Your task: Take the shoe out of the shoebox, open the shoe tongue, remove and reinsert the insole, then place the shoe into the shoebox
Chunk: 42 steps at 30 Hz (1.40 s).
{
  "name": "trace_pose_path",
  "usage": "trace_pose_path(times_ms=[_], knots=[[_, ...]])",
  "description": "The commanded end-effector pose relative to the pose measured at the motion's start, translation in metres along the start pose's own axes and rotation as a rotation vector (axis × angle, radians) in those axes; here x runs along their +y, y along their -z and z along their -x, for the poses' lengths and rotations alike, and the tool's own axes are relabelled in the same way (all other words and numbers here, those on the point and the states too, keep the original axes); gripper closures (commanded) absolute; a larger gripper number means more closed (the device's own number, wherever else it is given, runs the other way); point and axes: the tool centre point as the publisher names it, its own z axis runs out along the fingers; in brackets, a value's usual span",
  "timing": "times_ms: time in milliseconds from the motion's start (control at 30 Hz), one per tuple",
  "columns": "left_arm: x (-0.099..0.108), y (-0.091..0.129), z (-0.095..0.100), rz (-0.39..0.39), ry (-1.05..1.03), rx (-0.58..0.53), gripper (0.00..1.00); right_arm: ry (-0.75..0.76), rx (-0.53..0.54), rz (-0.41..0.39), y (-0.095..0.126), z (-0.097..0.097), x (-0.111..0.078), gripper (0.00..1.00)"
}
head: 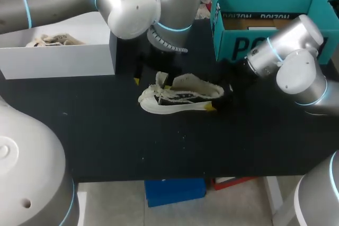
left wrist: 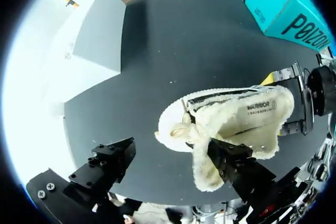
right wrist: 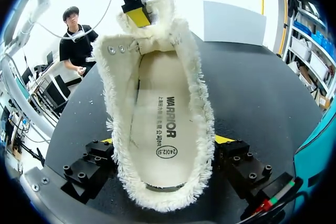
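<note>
- While the shoe (head: pixel 180 99) sits mid-surface, the right pincer (right wrist: pixel 167 141) clamps its heel from both sides.
- Left pincer (left wrist: pixel 170 146) gapes open, one finger (left wrist: pixel 236 163) against the fleecy tongue (right wrist: pixel 156 24).
- Teal shoebox (head: pixel 265 43) stands at the far right corner, open top up.

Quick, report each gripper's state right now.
Left gripper: open, one of its fingers against the tongue.
Right gripper: closed on the shoe, at its heel.
</note>
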Motion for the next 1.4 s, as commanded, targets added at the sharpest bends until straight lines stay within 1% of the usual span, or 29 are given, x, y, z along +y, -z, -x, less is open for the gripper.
trace_pose_path(times_ms=[33, 133, 233, 300, 333, 367, 400, 433, 467, 500, 667, 767, 867, 900, 933, 1400], knots=[[-0.003, 0.02, 0.004, -0.015, -0.098, -0.008, 0.0, -0.002, 0.0, -0.003, -0.003, 0.001, -0.004, 1.0], [-0.009, 0.033, 0.002, -0.036, -0.219, 0.016, 0.0, -0.002, 0.0, -0.003, -0.003, 0.001, -0.004, 1.0], [-0.016, 0.045, 0.0, -0.044, -0.37, 0.074, 0.0, -0.002, 0.0, -0.003, -0.003, 0.001, -0.004, 1.0], [-0.022, 0.053, -0.002, -0.028, -0.484, 0.137, 0.0, -0.002, 0.0, -0.003, -0.003, 0.001, -0.004, 1.0], [-0.025, 0.056, -0.003, -0.039, -0.538, 0.137, 0.0, -0.002, 0.0, -0.003, -0.003, 0.001, -0.004, 1.0], [-0.028, 0.059, -0.004, -0.035, -0.592, 0.151, 0.13, -0.002, 0.0, -0.003, -0.003, 0.001, -0.004, 1.0], [-0.031, 0.062, -0.006, -0.027, -0.655, 0.168, 0.31, -0.002, 0.0, -0.003, -0.003, 0.001, -0.004, 1.0], [-0.033, 0.065, -0.008, -0.032, -0.709, 0.177, 0.84, -0.002, 0.0, -0.003, -0.003, 0.001, -0.004, 1.0], [-0.036, 0.067, -0.011, -0.019, -0.782, 0.197, 1.0, -0.002, 0.0, -0.003, -0.003, 0.001, -0.004, 1.0], [-0.038, 0.069, -0.013, -0.023, -0.846, 0.199, 1.0, -0.002, 0.0, -0.003, -0.003, 0.001, -0.004, 1.0], [-0.041, 0.073, -0.028, 0.019, -1.131, 0.264, 1.0, -0.002, 0.0, -0.003, -0.003, 0.001, -0.004, 1.0], [-0.04, 0.071, -0.037, 0.047, -1.27, 0.334, 1.0, -0.002, 0.0, -0.003, -0.003, 0.001, -0.004, 1.0], [-0.037, 0.071, -0.046, 0.067, -1.382, 0.427, 1.0, -0.002, 0.0, -0.003, -0.003, 0.001, -0.004, 1.0], [-0.036, 0.072, -0.047, 0.063, -1.398, 0.438, 1.0, -0.002, 0.0, -0.003, -0.003, 0.001, -0.004, 1.0], [-0.035, 0.074, -0.05, 0.049, -1.361, 0.441, 1.0, -0.002, 0.0, -0.003, -0.003, 0.001, -0.004, 1.0], [-0.035, 0.074, -0.05, 0.049, -1.361, 0.441, 1.0, -0.002, 0.0, -0.003, -0.003, 0.001, -0.004, 1.0]])
